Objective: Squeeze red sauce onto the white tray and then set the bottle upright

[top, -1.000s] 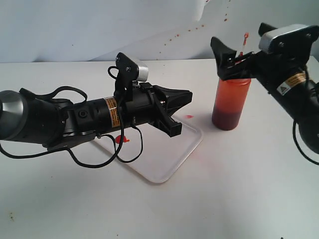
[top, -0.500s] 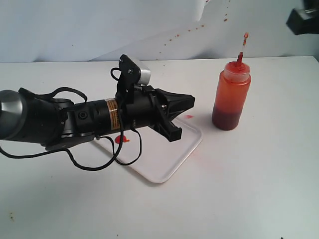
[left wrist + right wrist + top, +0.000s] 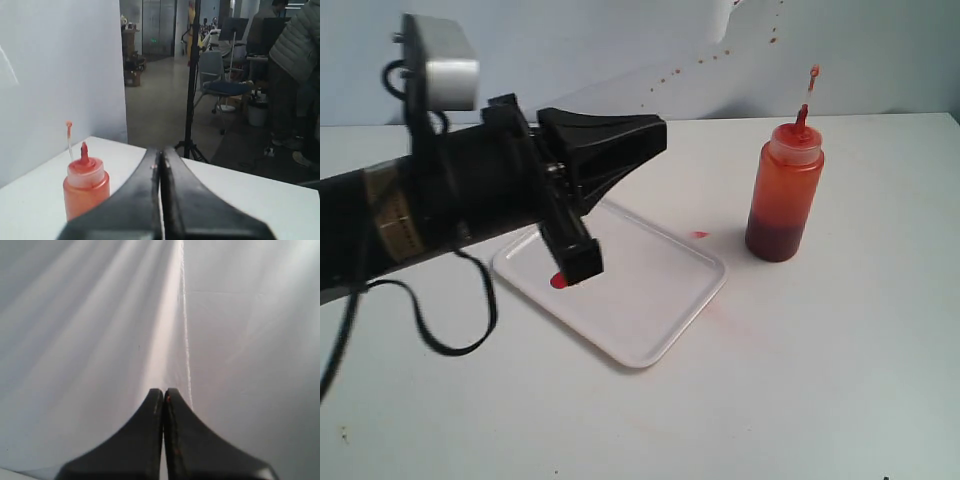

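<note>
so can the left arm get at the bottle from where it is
probably yes: the bottle stands upright on the table beyond the left claw with nothing between them, though the claw is shut and must open first

1. An indoor lab or open office: a white table [image 3: 800, 380] stands in front of a hung white backdrop [image 3: 520, 50].
2. Beyond it (left wrist view only): a blue office chair [image 3: 222, 89], a tall black stand [image 3: 191, 75], a monitor [image 3: 234, 27], and a person in a padded jacket [image 3: 297, 50].
</note>
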Available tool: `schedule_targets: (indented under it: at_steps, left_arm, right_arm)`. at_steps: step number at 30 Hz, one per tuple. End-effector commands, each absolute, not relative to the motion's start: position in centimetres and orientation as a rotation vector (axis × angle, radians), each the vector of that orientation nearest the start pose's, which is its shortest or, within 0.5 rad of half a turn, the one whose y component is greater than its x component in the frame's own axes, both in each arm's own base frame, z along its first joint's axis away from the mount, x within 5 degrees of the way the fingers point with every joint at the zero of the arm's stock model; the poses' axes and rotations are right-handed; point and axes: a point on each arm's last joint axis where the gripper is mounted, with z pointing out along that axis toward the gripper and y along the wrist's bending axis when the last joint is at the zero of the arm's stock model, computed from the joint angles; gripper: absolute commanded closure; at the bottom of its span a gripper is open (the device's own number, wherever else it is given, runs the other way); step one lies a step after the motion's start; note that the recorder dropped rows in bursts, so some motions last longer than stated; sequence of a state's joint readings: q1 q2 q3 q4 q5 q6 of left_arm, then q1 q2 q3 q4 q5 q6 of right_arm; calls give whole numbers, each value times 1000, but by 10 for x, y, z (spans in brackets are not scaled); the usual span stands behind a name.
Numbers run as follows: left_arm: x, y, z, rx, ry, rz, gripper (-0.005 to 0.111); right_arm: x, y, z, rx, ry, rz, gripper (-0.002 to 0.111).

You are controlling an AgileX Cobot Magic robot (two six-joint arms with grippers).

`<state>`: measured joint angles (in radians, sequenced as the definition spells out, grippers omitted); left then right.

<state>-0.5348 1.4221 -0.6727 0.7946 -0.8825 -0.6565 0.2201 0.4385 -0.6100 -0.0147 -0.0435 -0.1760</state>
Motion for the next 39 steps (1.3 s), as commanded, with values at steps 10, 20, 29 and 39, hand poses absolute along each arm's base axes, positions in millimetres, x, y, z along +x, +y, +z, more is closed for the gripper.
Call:
schedule_targets:
  at_steps: [10, 20, 29, 39]
  left_arm:
    - [124, -121, 294, 666, 1249, -867, 107]
    - [85, -97, 293, 708, 1159, -783, 107]
    - [67, -87, 306, 693, 1040, -772, 107]
    - [67, -87, 306, 693, 1033, -774, 107]
  right_arm:
    - [37, 8, 369, -274, 1391, 46, 108]
    - [34, 8, 371, -268, 1373, 50, 108]
    - [34, 8, 371, -268, 1373, 50, 108]
    - [34, 8, 371, -268, 1373, 50, 108]
